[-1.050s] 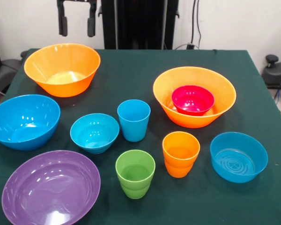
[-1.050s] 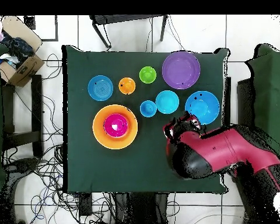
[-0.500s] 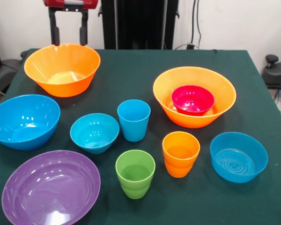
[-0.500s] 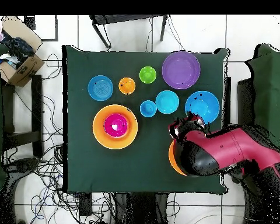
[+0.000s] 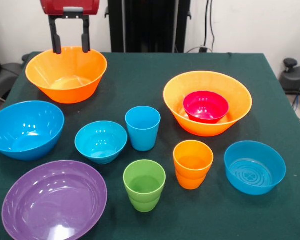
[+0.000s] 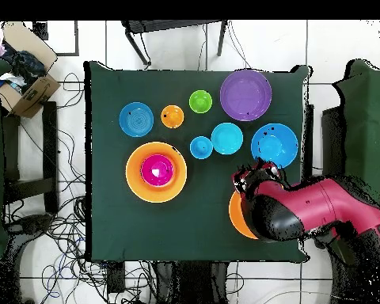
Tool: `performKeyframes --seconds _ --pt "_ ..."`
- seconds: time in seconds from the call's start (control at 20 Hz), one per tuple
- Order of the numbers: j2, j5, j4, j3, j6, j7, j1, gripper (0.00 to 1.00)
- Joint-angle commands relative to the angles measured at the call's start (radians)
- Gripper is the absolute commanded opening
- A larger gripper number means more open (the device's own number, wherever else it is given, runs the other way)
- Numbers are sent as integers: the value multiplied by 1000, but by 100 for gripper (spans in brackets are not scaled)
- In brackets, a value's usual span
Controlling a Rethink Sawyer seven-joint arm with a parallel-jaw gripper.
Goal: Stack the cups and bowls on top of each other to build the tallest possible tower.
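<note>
My gripper (image 5: 70,49) is open, its fingertips level with the far rim of the left large orange bowl (image 5: 65,75). In the overhead view my arm (image 6: 304,210) covers most of that bowl (image 6: 236,215). The small red bowl (image 5: 206,106) sits nested in the other large orange bowl (image 5: 207,122), the only stack on the table. A blue cup (image 5: 142,128), green cup (image 5: 144,185) and orange cup (image 5: 192,164) stand upright and apart mid-table. Around them lie a large blue bowl (image 5: 25,129), two smaller blue bowls (image 5: 101,141) (image 5: 255,167) and a purple bowl (image 5: 54,200).
A dark green cloth covers the table (image 5: 140,75). A cardboard box (image 6: 25,75) sits on the floor off one table corner, with cables (image 6: 62,229) strewn beside the table.
My gripper has come down and shifted slightly left in the front view, from above the table's far edge to the left orange bowl's rim. The cups and bowls have not moved.
</note>
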Motion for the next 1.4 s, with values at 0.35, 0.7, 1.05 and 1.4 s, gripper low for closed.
performKeyframes --seconds 0.35,0.7,1.05,1.4 --pt "56 -127 100 -49 86 -291 81 100" --pt "72 -145 117 -47 101 -322 86 100" --pt "87 -205 117 -87 88 -245 126 100" --pt "85 -258 113 -138 54 -160 151 100"
